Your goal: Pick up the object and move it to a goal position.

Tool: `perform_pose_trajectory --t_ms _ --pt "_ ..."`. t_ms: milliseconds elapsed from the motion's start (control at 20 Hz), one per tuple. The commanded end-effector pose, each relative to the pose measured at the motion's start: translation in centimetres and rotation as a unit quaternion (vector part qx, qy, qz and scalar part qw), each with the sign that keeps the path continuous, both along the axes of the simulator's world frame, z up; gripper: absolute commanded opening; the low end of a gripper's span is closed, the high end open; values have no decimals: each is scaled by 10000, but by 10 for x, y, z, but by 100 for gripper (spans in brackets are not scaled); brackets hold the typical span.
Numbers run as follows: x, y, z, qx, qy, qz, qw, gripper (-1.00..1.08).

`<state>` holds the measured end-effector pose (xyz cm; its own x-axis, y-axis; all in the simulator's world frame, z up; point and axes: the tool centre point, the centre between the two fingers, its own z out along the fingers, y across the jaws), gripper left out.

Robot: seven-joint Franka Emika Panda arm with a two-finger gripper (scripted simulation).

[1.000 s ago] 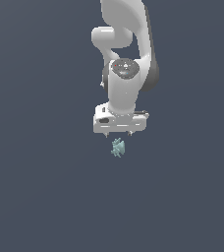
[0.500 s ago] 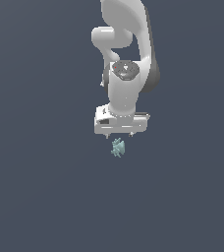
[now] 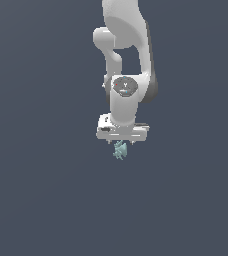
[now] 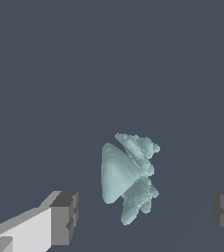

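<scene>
Ext. view: a white Panda arm (image 3: 126, 60) hangs down from the top of frame against a flat dark grey-blue bg, wrist pointing straight down. The end effector (image 3: 121, 145) sits at the bottom of the white hand body, which is a wide flat bar. Directly under that bar, roughly centred on it, is the object (image 3: 119, 150), a tiny pale teal spiky lump, much narrower than the bar. Its top reaches up to the bar's underside; fingers are too small to make out here, so contact can't be judged from this view. No desk edge or surface line visible; the bg is uniform.

Wrist view: the object (image 4: 127, 176) fills the middle, w/ a smooth cone-like face on one side and a rough, knobbly, spiky edge on the other. Two dark grey fingertips (image 4: 65, 218) show, one each side of the object, well apart from it, w/ clear bg between each pad and the lump. The end effector (image 4: 146, 214) is spread wide, holding nothing; the object lies between the fingers, nearer the one w/ the white link behind it.
</scene>
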<state>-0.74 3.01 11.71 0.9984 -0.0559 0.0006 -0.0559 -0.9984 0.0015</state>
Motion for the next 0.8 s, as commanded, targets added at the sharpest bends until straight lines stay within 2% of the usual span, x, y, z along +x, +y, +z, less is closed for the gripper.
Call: perform_pose_trajectory --t_ms 0,400,750 --pt "-1 0 -8 5 0 -125 9999 100" --pt "-2 0 -15 6 8 -164 9999 100" --pt "-4 0 -47 7 5 -181 9998 100"
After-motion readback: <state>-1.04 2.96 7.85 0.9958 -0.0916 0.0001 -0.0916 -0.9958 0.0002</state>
